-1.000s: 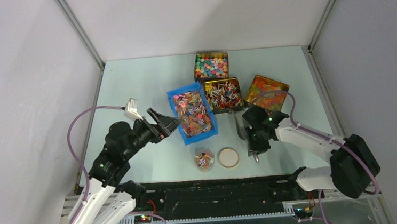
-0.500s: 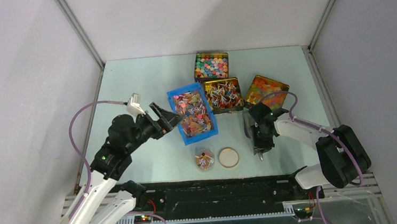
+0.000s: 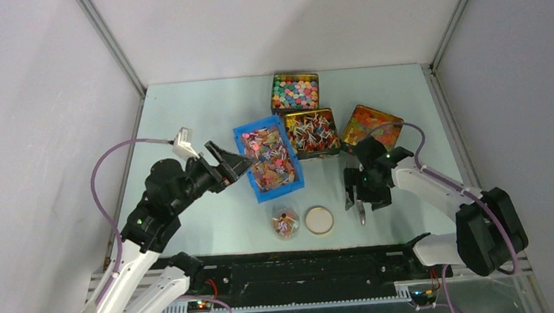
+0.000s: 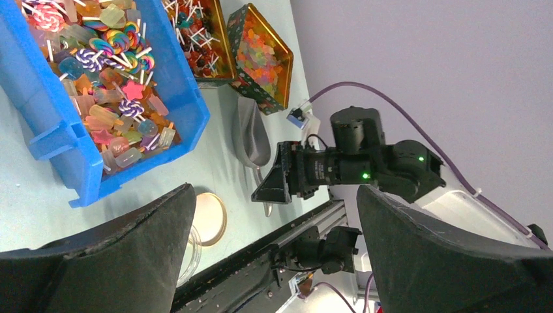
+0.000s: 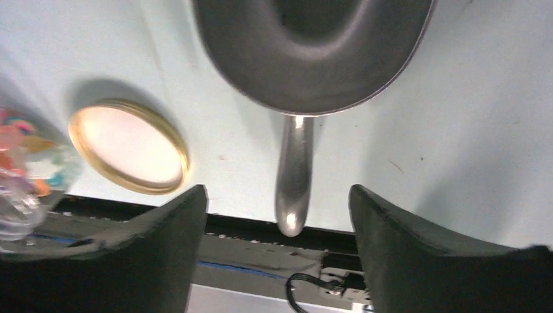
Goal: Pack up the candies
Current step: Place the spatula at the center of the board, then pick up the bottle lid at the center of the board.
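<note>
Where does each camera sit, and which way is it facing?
Top external: above and behind the bases, looking down on the table; left arm ends by the blue bin, right arm over the metal scoop.
Left wrist: looks across the blue bin toward the right arm; own fingers at the bottom.
Right wrist: straight down on the scoop and gold lid; own fingers at the bottom.
Shared: all three show scoop and lid.

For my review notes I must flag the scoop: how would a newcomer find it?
Start at the blue bin mid-table and look right of its near end, under the open right hand. There the scoop lies flat on the table, handle toward the near edge. It is the only grey metal thing; the lid beside it is round and gold-rimmed.
</note>
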`<action>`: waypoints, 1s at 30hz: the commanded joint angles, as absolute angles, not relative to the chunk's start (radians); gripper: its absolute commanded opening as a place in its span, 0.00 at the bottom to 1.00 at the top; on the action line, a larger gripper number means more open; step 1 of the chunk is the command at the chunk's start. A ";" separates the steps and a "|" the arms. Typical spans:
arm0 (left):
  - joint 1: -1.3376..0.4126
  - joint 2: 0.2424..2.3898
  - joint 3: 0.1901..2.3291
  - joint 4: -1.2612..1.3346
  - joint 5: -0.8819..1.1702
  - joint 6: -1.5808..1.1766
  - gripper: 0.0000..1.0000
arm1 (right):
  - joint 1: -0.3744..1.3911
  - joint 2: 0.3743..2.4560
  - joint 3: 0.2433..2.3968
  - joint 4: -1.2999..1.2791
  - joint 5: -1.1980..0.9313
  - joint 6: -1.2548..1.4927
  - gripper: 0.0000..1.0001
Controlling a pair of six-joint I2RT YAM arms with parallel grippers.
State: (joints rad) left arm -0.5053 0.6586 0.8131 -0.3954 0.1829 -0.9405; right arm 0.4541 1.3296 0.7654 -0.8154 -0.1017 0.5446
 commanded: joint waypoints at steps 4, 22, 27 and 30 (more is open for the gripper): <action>-0.500 0.644 0.832 -0.401 0.177 -0.906 1.00 | 0.511 1.227 0.898 -0.868 -0.080 0.516 0.94; -0.500 0.638 0.804 -0.405 0.186 -0.914 1.00 | 1.014 1.411 0.957 -0.771 0.080 0.439 0.72; -0.500 0.635 0.802 -0.405 0.178 -0.916 1.00 | 1.076 1.467 0.957 -0.716 0.091 0.395 0.68; -0.500 0.632 0.802 -0.405 0.175 -0.918 1.00 | 1.095 1.498 0.956 -0.671 0.089 0.369 0.67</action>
State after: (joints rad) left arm -0.5053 0.6449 0.8059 -0.4149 0.1856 -0.9337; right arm 1.0721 1.4689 0.9234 -0.7605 0.0555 0.4236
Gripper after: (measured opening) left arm 0.996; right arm 0.675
